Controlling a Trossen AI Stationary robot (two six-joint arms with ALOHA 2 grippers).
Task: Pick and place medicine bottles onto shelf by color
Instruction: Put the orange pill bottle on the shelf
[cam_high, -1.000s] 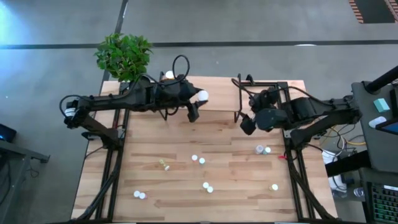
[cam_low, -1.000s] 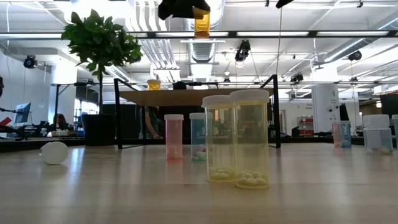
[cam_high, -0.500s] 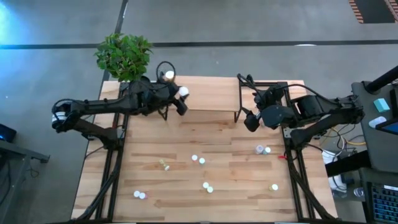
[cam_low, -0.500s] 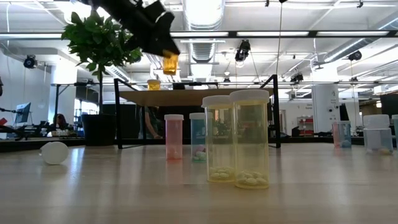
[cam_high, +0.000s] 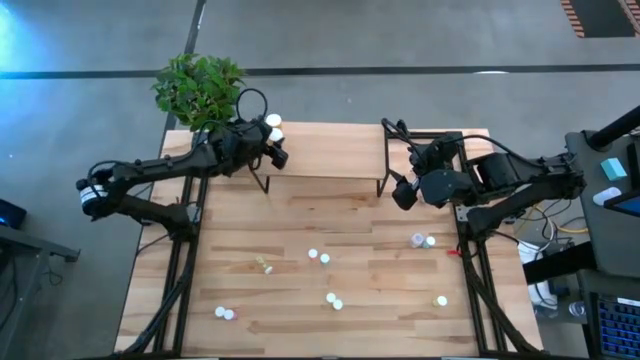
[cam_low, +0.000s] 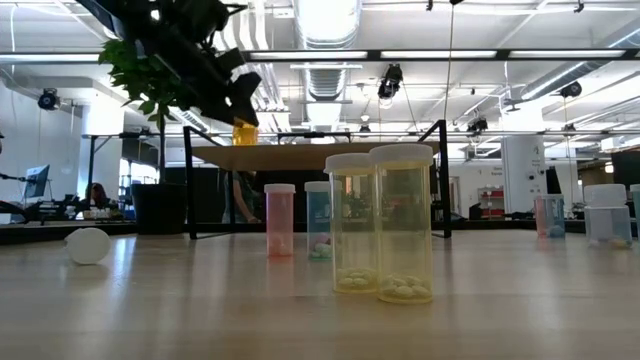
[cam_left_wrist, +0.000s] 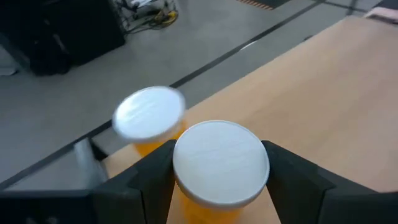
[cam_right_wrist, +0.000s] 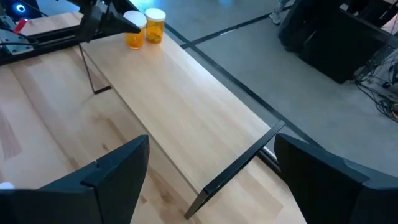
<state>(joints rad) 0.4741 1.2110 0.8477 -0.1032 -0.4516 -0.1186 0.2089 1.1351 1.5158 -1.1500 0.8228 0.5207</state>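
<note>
Low view: left tool (cam_low: 238, 105) hides held orange bottle (cam_low: 244, 133) top.

Two dark arms, all joints and cables

My left arm (cam_high: 160, 170) and right arm (cam_high: 500, 180) are both matte black, built of thick rounded segments. A black cable loops up above my left wrist, more black cable curls over my right wrist, and a pale ring marks the outer joint of my left arm. My left gripper (cam_left_wrist: 217, 180) has two broad, angular black fingers; my right gripper (cam_right_wrist: 208, 171) has the same flat, faceted, dark pair.
</note>
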